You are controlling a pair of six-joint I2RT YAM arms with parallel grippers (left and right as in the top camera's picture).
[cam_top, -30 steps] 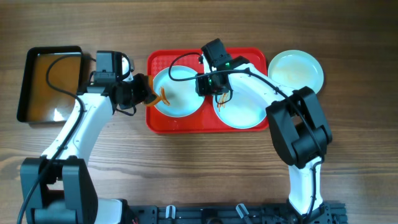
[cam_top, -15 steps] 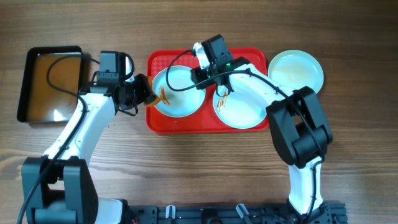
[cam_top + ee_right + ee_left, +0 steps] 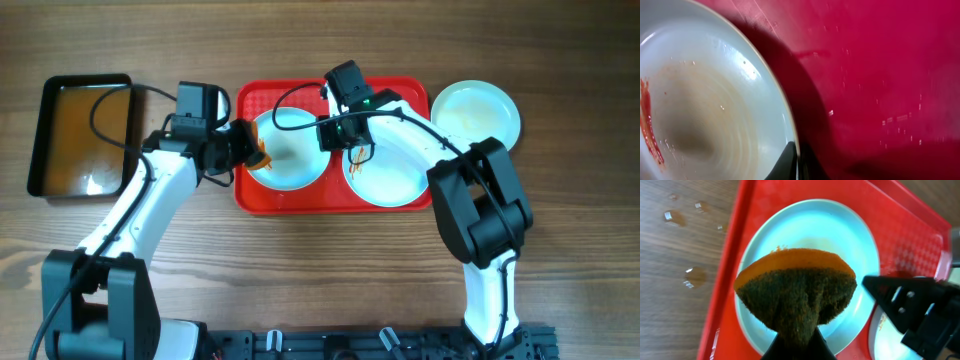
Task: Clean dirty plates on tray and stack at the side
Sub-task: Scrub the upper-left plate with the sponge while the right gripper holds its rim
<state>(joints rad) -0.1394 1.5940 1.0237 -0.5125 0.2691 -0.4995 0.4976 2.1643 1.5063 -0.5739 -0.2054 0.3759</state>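
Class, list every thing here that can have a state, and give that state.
left gripper: jaws shut on sponge
sponge: pinched, over left plate
right gripper: jaws shut on smeared plate rim
smeared plate: dirty, red streak
red tray: wet, carrying two plates
side plate: beside red tray, looks clean
black tray: holds brownish liquid

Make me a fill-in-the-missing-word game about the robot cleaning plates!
1. The tray is coloured ___.
2. The left jaws are shut on a ___ with an orange top.
3. The right jaws pinch the rim of a ___.
4. The black bin beside the tray sits on a ___ table.

Missing words: red; sponge; plate; wooden.
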